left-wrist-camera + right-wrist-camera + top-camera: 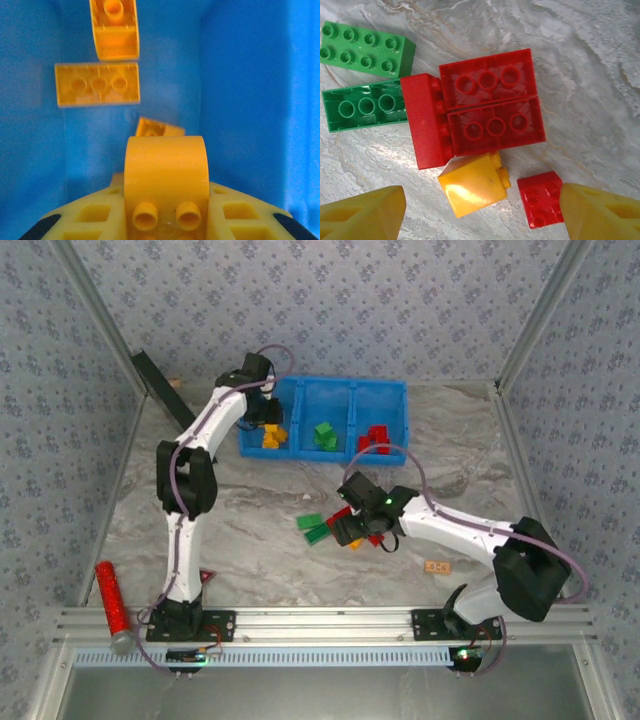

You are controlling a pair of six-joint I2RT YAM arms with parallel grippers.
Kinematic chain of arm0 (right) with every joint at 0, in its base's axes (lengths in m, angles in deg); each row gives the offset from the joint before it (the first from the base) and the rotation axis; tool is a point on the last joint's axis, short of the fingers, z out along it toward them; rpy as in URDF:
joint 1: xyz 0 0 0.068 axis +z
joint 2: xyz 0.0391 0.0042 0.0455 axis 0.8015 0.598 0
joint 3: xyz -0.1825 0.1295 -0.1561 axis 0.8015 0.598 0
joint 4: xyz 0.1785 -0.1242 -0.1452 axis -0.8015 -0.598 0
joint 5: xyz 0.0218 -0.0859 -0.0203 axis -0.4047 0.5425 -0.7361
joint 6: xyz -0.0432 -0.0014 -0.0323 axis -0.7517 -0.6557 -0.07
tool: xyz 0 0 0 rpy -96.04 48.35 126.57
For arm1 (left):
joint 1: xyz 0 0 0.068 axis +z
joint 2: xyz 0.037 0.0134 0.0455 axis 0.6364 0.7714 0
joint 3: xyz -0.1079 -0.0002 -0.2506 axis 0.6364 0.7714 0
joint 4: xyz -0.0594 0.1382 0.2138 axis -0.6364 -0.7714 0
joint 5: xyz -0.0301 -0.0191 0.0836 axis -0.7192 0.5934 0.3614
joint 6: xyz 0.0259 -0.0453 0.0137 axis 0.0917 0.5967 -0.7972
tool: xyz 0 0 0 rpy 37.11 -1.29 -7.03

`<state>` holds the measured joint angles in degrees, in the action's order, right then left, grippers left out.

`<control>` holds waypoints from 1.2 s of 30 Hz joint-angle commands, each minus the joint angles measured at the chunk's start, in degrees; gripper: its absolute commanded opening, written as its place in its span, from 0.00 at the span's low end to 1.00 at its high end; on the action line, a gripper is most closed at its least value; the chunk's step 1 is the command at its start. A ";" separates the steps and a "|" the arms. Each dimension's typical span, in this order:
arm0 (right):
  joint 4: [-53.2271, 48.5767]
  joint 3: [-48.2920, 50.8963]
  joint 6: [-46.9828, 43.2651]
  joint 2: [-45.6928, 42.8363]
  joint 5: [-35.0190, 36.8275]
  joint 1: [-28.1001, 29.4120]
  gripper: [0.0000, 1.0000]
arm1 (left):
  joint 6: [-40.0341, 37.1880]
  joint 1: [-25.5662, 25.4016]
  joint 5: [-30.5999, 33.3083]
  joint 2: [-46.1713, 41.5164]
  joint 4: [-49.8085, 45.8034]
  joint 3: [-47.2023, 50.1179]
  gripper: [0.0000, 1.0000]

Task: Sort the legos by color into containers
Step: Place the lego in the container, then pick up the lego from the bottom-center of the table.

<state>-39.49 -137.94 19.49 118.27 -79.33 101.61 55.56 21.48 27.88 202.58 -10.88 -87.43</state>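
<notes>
Legos [490, 115] on table [600, 75]: four red, two green, one yellow.

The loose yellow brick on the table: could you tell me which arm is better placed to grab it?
Right. The right gripper hovers open above the loose yellow brick, while the left gripper is over the blue bin, shut on a curved yellow brick.

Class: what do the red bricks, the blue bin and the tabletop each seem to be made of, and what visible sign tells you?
Red bricks: likely moulded plastic, glossy; even colour, moulded tubes underneath. Blue bin: probably plastic, smooth uniform walls. Tabletop: marble or a marble-look surface, grey veining; cannot tell which.
</notes>
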 commanded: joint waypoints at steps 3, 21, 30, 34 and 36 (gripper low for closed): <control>-2.39 -2.34 -2.25 2.16 0.19 0.95 0.85 | 0.10 -0.06 -0.25 6.75 -8.55 -12.59 0.25; 0.39 0.62 -1.99 8.22 -0.65 0.80 0.77 | -0.01 -0.06 -0.34 8.19 -8.96 -13.67 0.58; 1.74 1.19 -2.57 10.08 -2.39 0.71 0.63 | -1.50 -0.24 -1.87 1.16 -11.74 -14.93 0.61; 1.17 0.45 -2.51 11.30 -2.81 1.13 0.51 | -2.88 -0.33 -1.90 -4.21 -13.95 -14.01 0.62; 0.68 0.31 -1.85 11.24 -2.62 1.64 0.47 | -3.49 -0.33 -1.92 -7.90 -14.13 -11.78 0.62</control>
<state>-37.54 -137.48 17.30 128.36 -81.06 102.44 53.94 21.63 27.16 202.93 -22.36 -99.69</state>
